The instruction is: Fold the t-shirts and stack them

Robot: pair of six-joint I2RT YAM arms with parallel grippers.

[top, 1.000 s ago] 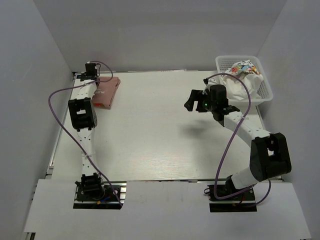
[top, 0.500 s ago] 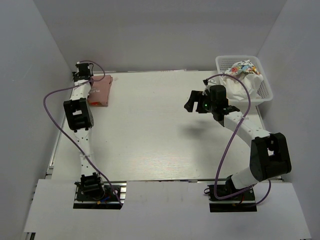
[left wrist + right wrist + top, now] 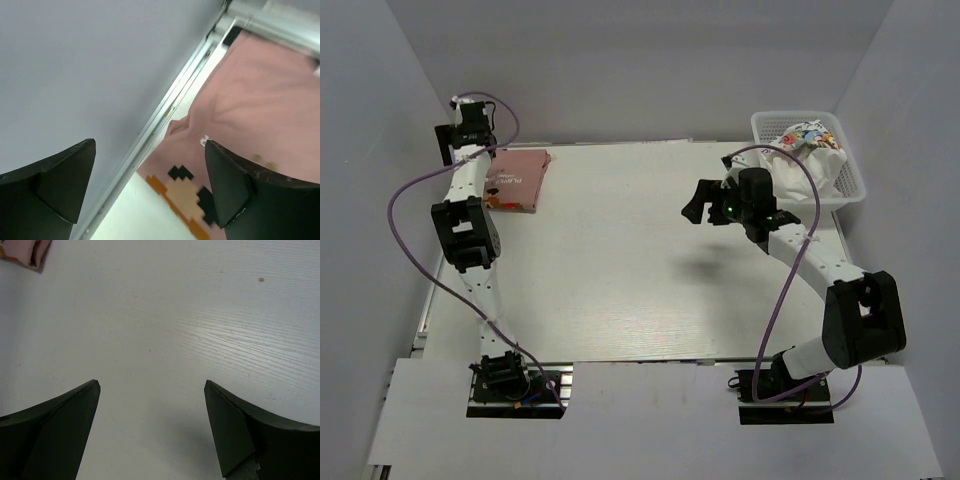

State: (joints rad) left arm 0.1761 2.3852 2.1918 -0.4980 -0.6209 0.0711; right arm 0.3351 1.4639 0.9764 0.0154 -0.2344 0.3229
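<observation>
A dusty pink t-shirt (image 3: 518, 178) lies folded at the table's back left corner, its small colourful print (image 3: 497, 201) facing up. My left gripper (image 3: 460, 135) hangs open above and behind the shirt's left edge, next to the side wall, holding nothing. In the left wrist view the pink t-shirt (image 3: 250, 100) and its blocky print (image 3: 197, 195) show between the spread fingers of the left gripper (image 3: 150, 144). My right gripper (image 3: 705, 200) hovers open over bare table right of centre. White t-shirts (image 3: 820, 162), one with multicoloured print (image 3: 805, 133), fill the basket.
The white lattice basket (image 3: 853, 170) stands at the back right corner. Grey walls close in the table on the left, back and right. A metal rail (image 3: 150, 135) runs along the table's left edge. The right wrist view catches the pink shirt's corner (image 3: 20, 250) far off.
My left gripper dragged the pink shirt slightly left, then opened, let it go and lifted up toward the back left corner. The right gripper edged slightly left.
</observation>
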